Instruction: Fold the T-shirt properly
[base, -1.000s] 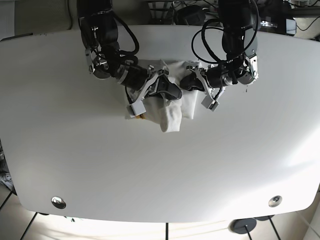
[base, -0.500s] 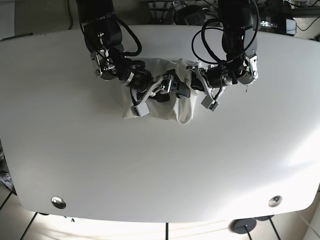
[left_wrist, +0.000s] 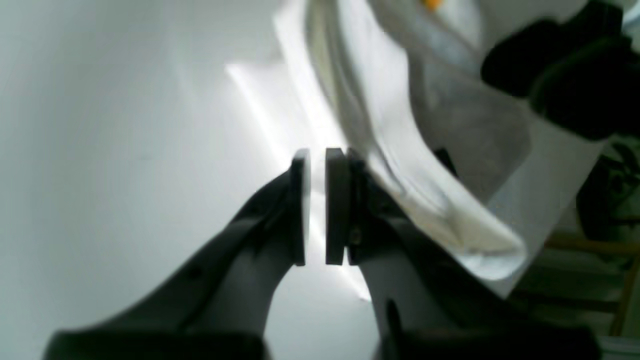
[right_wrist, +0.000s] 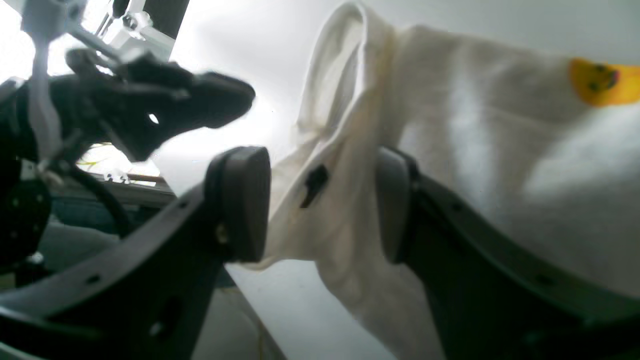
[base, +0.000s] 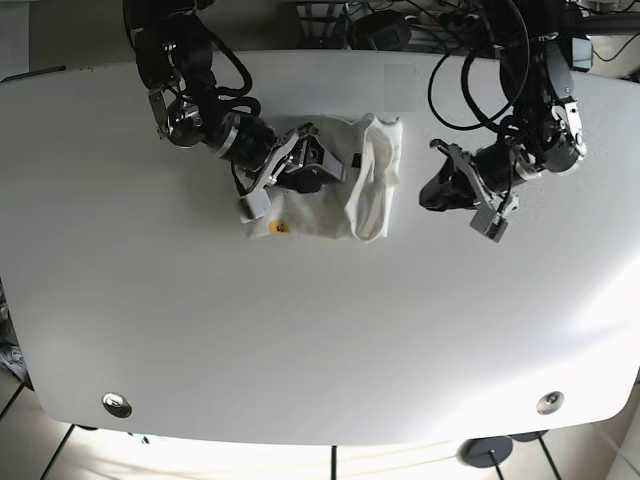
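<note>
The white T-shirt (base: 372, 185) lies bunched and partly folded at the back middle of the table, with a small orange print spot (base: 280, 227) at its front left. My right gripper (base: 322, 166) hovers above the shirt. In the right wrist view it (right_wrist: 320, 210) is open, with a fold of the T-shirt (right_wrist: 475, 150) visible between its fingers. My left gripper (base: 434, 190) is clear of the shirt, to its right. In the left wrist view it (left_wrist: 315, 200) is shut and empty, with the T-shirt (left_wrist: 395, 125) beside it.
The white table (base: 320, 330) stretches wide in front of the shirt. Two round metal fittings (base: 117, 404) (base: 549, 402) sit near its front corners. Cables and equipment crowd the back edge (base: 380, 30).
My left gripper stayed shut and pulled away to the right. My right gripper opened and drew back left. The lifted flap now lies as a fold on the shirt's right side.
</note>
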